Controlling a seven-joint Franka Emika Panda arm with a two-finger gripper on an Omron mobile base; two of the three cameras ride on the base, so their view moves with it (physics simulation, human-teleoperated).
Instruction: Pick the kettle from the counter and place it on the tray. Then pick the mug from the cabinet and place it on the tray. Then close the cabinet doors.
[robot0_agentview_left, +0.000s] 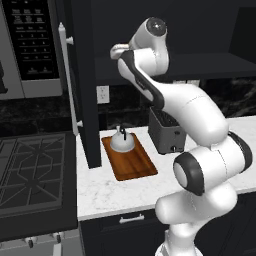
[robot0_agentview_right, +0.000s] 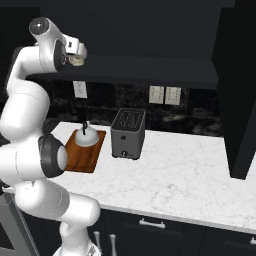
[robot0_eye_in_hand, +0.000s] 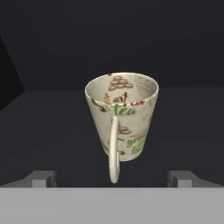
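The silver-grey kettle (robot0_agentview_left: 121, 141) (robot0_agentview_right: 85, 136) sits on the far end of the reddish-brown tray (robot0_agentview_left: 135, 162) (robot0_agentview_right: 80, 157) on the white counter (robot0_agentview_right: 175, 170). The arm reaches up into the open dark cabinet, where my gripper (robot0_agentview_left: 117, 50) (robot0_agentview_right: 79, 56) hovers at shelf level. In the hand view the cream mug (robot0_eye_in_hand: 120, 116), printed with tea words, stands on the dark shelf (robot0_eye_in_hand: 183, 127) with its loop handle facing me. My gripper (robot0_eye_in_hand: 112, 178) is open, its fingertips (robot0_eye_in_hand: 43, 178) wide apart either side of the handle, touching nothing.
A boxy grey toaster (robot0_agentview_left: 166, 131) (robot0_agentview_right: 128, 132) stands right of the tray. The left cabinet door (robot0_agentview_left: 85, 85) hangs open over the counter's left end, the right door (robot0_agentview_right: 237, 90) is open too. The black stovetop (robot0_agentview_left: 30, 170) and the microwave (robot0_agentview_left: 30, 45) lie to the left.
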